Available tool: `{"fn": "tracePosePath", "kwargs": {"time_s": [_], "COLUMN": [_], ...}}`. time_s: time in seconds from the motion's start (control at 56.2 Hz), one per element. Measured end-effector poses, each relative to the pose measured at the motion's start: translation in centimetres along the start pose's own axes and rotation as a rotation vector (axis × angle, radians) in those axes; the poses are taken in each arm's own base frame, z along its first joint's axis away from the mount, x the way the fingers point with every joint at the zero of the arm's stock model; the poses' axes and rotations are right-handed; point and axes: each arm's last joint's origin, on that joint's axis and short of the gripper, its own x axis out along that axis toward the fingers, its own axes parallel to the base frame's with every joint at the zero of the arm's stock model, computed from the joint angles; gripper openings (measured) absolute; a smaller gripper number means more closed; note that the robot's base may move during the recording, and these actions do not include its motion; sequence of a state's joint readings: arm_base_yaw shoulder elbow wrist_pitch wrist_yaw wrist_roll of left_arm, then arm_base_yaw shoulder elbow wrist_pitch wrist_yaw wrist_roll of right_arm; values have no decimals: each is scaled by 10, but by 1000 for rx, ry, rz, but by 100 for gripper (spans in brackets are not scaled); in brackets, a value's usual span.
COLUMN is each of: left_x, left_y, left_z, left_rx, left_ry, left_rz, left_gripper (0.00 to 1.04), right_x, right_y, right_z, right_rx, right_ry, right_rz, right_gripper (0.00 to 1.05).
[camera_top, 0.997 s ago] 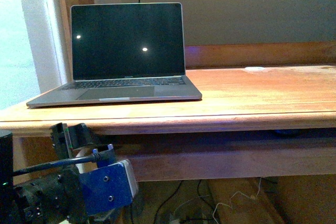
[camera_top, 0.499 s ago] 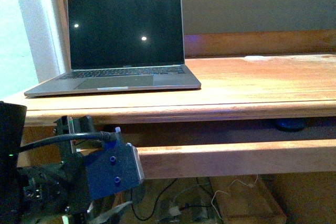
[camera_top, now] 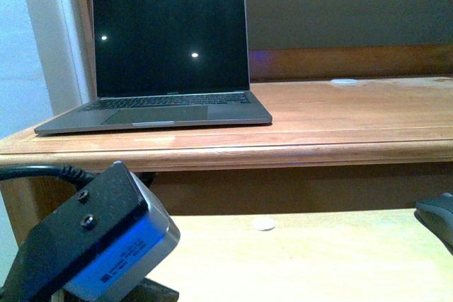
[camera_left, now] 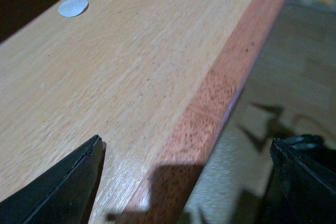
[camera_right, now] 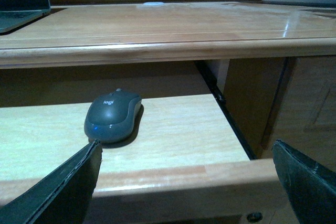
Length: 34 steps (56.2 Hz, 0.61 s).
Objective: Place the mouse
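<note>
The mouse (camera_right: 113, 115), dark grey and domed, lies on a pale wooden pull-out shelf (camera_right: 173, 129) under the desk top. In the front view only part of the mouse (camera_top: 439, 218) shows, at the right edge of the shelf (camera_top: 318, 259). My right gripper (camera_right: 186, 145) is open in front of the shelf's front rail, short of the mouse, with nothing between its fingers. My left gripper (camera_left: 185, 148) is open over the shelf's reddish front edge (camera_left: 210, 103), also holding nothing. The left arm's black and blue wrist housing (camera_top: 99, 245) fills the front view's lower left.
An open laptop (camera_top: 170, 54) with a dark screen stands on the desk top (camera_top: 340, 118) at the left. A small flat white disc (camera_top: 264, 224) lies on the shelf, and another (camera_top: 345, 82) on the desk top. A wooden cabinet side (camera_right: 310, 103) stands beside the shelf.
The pale shelf now stands pulled out from under the desk, with the mouse showing at its right end. The left arm's housing has come up closer to the front camera.
</note>
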<state>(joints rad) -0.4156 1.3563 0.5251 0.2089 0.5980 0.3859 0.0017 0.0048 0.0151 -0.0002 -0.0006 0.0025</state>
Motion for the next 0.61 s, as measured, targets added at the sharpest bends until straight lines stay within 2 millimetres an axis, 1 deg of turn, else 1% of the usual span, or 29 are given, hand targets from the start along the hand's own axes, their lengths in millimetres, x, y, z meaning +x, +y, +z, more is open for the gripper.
{"fn": "tracePosePath", "kwargs": {"time_s": [0.053,0.142,0.196,0.267,0.303,0.356,0.374,0.392,0.427,0.534,0.552,0.605], "left_x": [-5,-13,-19,-27,-32,-40,-42,-45,-49,-64,-69,-79], "left_y": [-6,-12,-14,-13,-12,-7,-4,-1,3,9,9,6], "left_z": [4,12,21,30,35,37,36,32,28,17,14,9], "left_rx": [-97,-189,-249,-284,-332,-391,-411,-444,-480,-543,-547,-559], "left_ry": [-33,-87,-145,-205,-240,-259,-252,-229,-202,-175,-180,-189], "left_rz": [-28,-45,-29,25,86,244,299,393,494,737,787,866], "left_gripper": [97,97,97,97,97,97,97,97,97,97,97,97], "right_x": [0,0,0,0,0,0,0,0,0,0,0,0], "right_y": [0,0,0,0,0,0,0,0,0,0,0,0], "right_z": [0,0,0,0,0,0,0,0,0,0,0,0], "right_rx": [0,0,0,0,0,0,0,0,0,0,0,0], "right_ry": [0,0,0,0,0,0,0,0,0,0,0,0], "right_rz": [0,0,0,0,0,0,0,0,0,0,0,0], "right_gripper": [97,97,97,97,97,97,97,97,97,97,97,97]}}
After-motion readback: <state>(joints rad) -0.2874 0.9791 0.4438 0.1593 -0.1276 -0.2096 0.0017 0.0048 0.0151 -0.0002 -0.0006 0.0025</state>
